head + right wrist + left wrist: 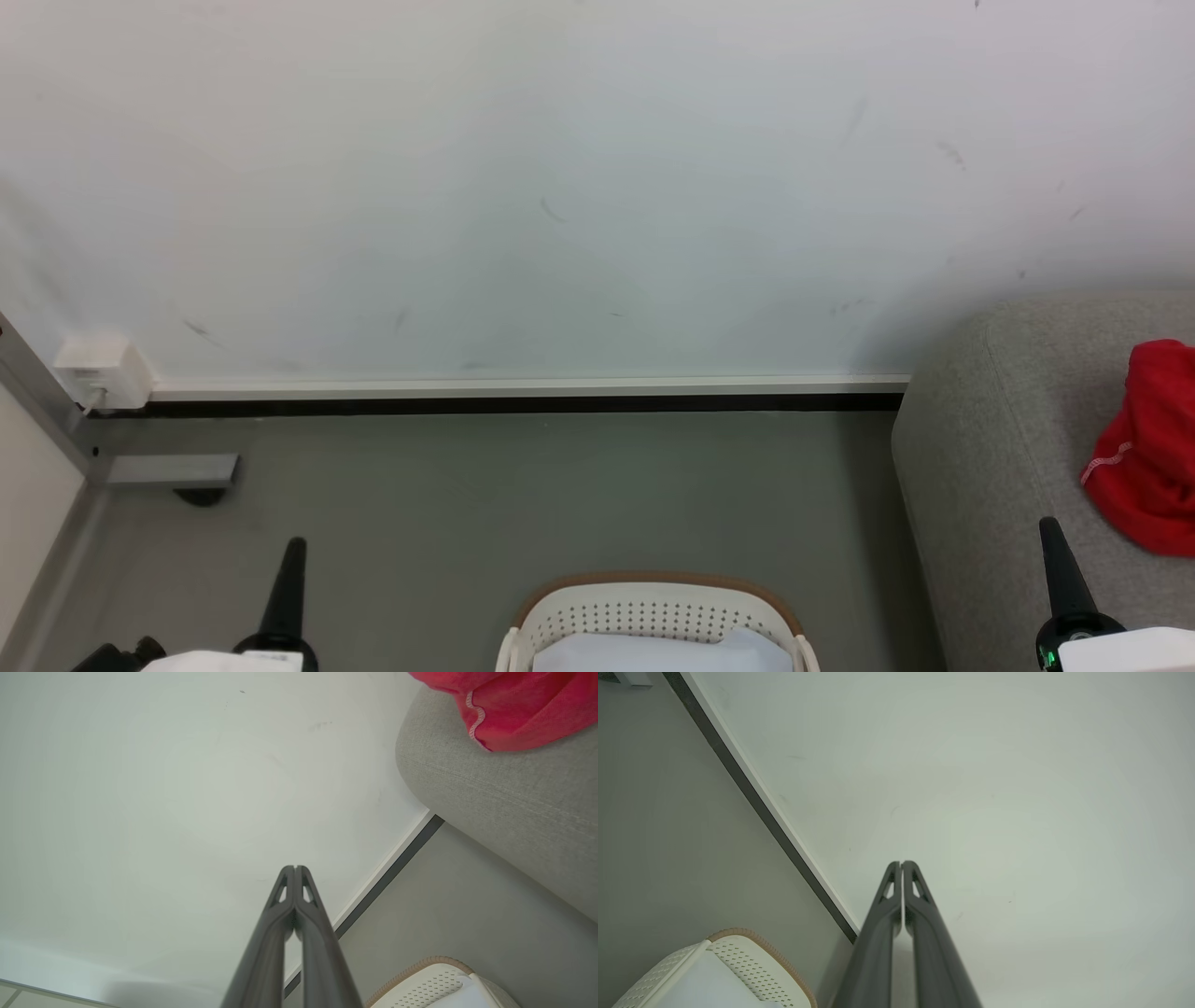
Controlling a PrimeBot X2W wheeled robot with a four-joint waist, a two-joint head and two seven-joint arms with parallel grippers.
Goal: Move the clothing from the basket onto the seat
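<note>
At near edge of head view: basket [653,583] set on floor [467,485], pale sheet-like material [653,655] seen inside; rest of interior hidden, so garments within cannot be judged. Left pincer [296,546] and right pincer [1048,527] pressed closed, nothing gripped. Further right: red clothing [1153,457] heaped on seat [980,448]. Basket interior to be inspected before any reach is planned.

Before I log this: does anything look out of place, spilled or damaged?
Nothing stands out. The red clothing lies bunched on the sofa, the basket stands upright; only faint scuffs mark the wall.
</note>
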